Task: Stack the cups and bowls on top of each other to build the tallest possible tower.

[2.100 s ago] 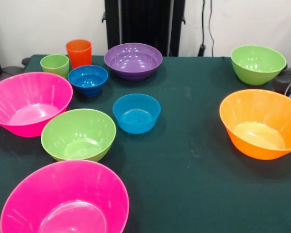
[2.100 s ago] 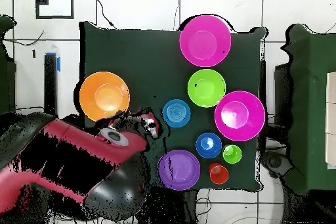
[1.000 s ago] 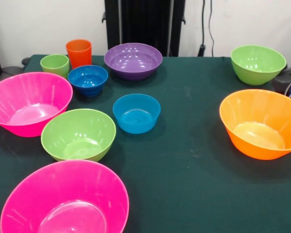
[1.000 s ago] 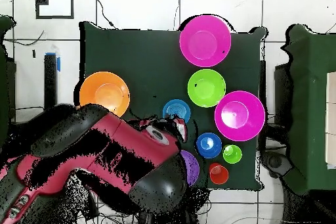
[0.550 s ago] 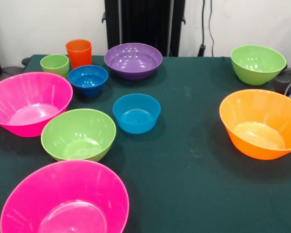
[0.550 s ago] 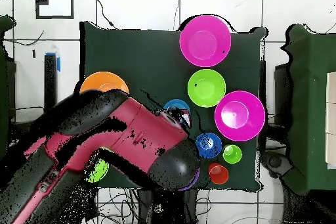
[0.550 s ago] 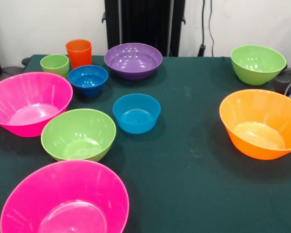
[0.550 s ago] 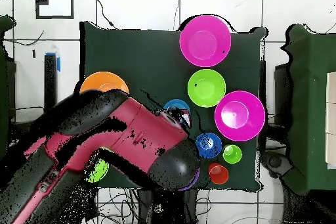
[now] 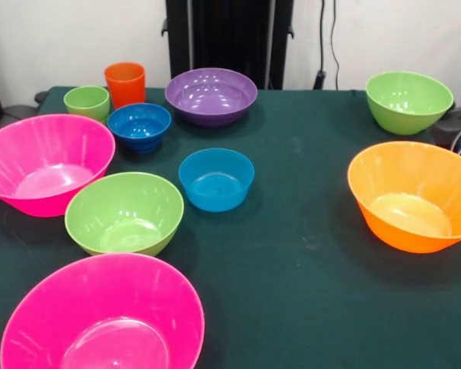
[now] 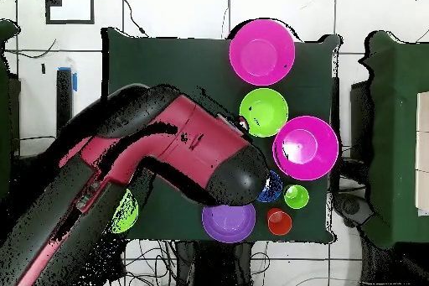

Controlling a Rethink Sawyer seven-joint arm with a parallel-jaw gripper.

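All bowls and cups stand apart on the green table; nothing is nested. In the front view, the orange cup (image 9: 124, 83) and the light-green cup (image 9: 86, 101) are at the far left, by a blue bowl (image 9: 139, 125) and the purple bowl (image 9: 211, 94). A second blue bowl (image 9: 216, 178), two green bowls (image 9: 124, 211) (image 9: 409, 100), two pink bowls (image 9: 44, 161) (image 9: 104, 315) and the orange bowl (image 9: 415, 196) are spread around. This view shows no arm. In the overhead view the red arm (image 10: 193, 144) reaches over the table's middle. My gripper (image 10: 243, 123) shows only as a small tip beside a green bowl (image 10: 264, 112).
In the overhead view the arm hides the orange bowl and one blue bowl, and partly covers the other blue bowl (image 10: 270, 189) and the purple bowl (image 10: 229, 222). A dark device (image 9: 455, 127) sits at the table's right edge in the front view. Cables hang behind the pedestal.
In the overhead view the arm has swung from the lower left corner out over the table's middle. The bowls and cups have not moved. The front view is unchanged.
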